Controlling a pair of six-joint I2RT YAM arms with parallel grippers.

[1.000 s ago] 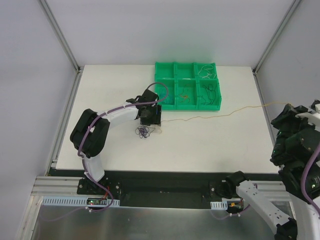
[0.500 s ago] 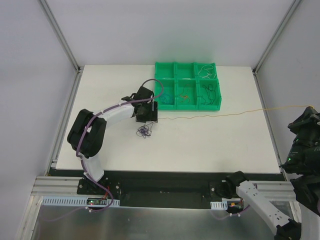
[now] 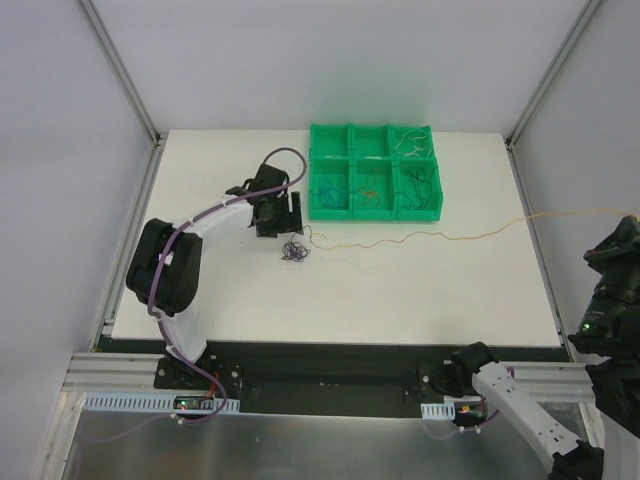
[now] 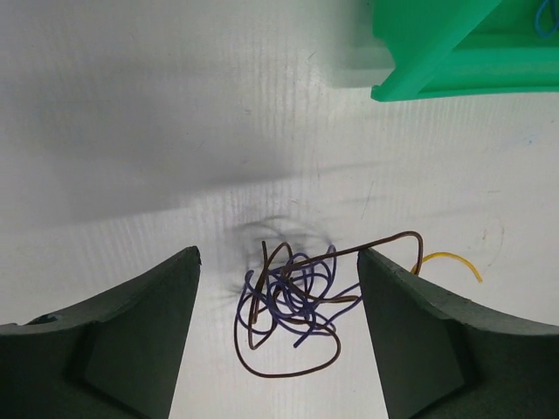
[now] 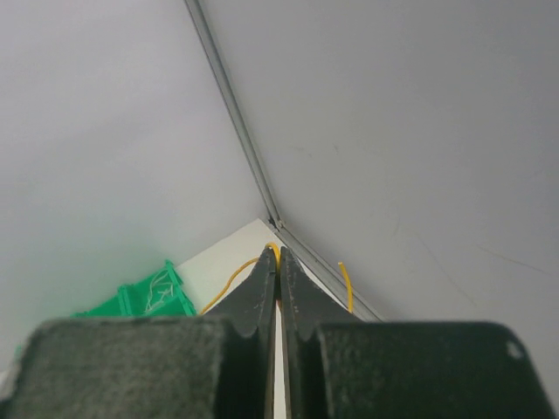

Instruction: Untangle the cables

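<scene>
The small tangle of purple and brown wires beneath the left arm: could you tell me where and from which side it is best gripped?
Grip the dense middle of the purple-and-brown wire tangle, coming straight down from above. It lies flat on the white table, and the open left tool straddles it; the thin brown outer loop would likely slip.

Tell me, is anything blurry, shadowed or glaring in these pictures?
Left wrist view: a soft grey shadow crosses the table above the sharply focused knot of cables. Right wrist view: the dark fingers blur near the lens; the yellow cable they pinch is clear. Top external view: even light, no glare.
</scene>
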